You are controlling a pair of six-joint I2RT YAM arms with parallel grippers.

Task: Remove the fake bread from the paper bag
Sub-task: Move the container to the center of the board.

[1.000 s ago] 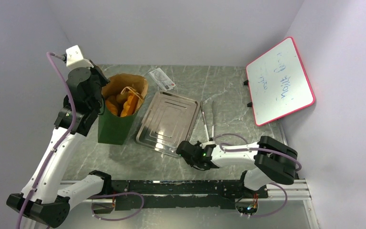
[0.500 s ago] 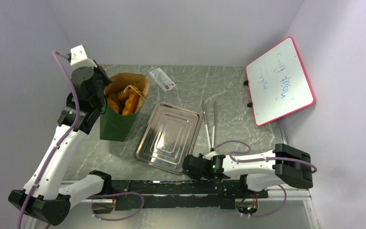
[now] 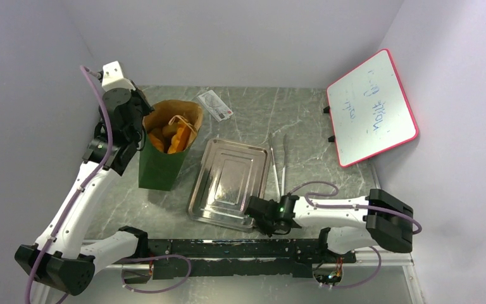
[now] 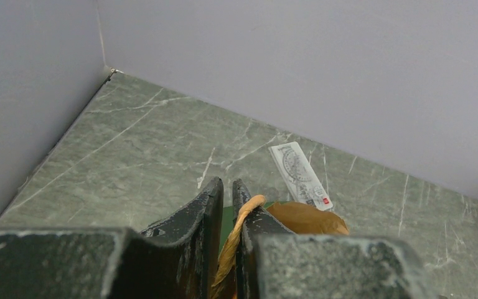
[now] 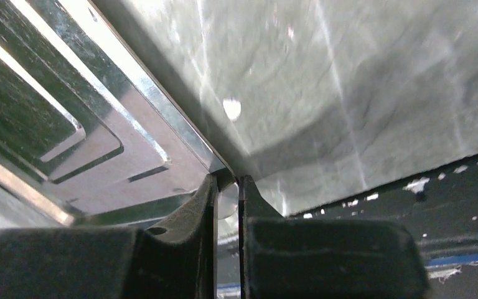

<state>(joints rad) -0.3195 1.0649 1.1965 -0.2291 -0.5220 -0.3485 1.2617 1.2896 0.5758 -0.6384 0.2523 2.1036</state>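
The paper bag (image 3: 160, 168), dark green outside and brown inside, stands upright at the left of the table. Several orange fake bread pieces (image 3: 171, 136) show in its open top. My left gripper (image 3: 141, 128) is at the bag's left rim. In the left wrist view the left gripper (image 4: 227, 187) is shut on the rim and a tan handle (image 4: 244, 221), with the bag's brown inside (image 4: 308, 218) beyond. My right gripper (image 3: 254, 213) is low at the near edge, shut on the near right corner of the metal tray (image 3: 228, 177). The right wrist view shows the right gripper (image 5: 227, 182) pinching the tray (image 5: 68, 112).
Metal tongs (image 3: 278, 164) lie right of the tray. A white packet (image 3: 215, 104) lies behind the bag, also in the left wrist view (image 4: 299, 174). A pink-edged whiteboard (image 3: 370, 107) leans at the right wall. A black rail (image 3: 228, 250) runs along the near edge.
The right gripper has pulled the tray toward the near edge and turned it slightly. The left gripper has shifted the bag a little to the right.
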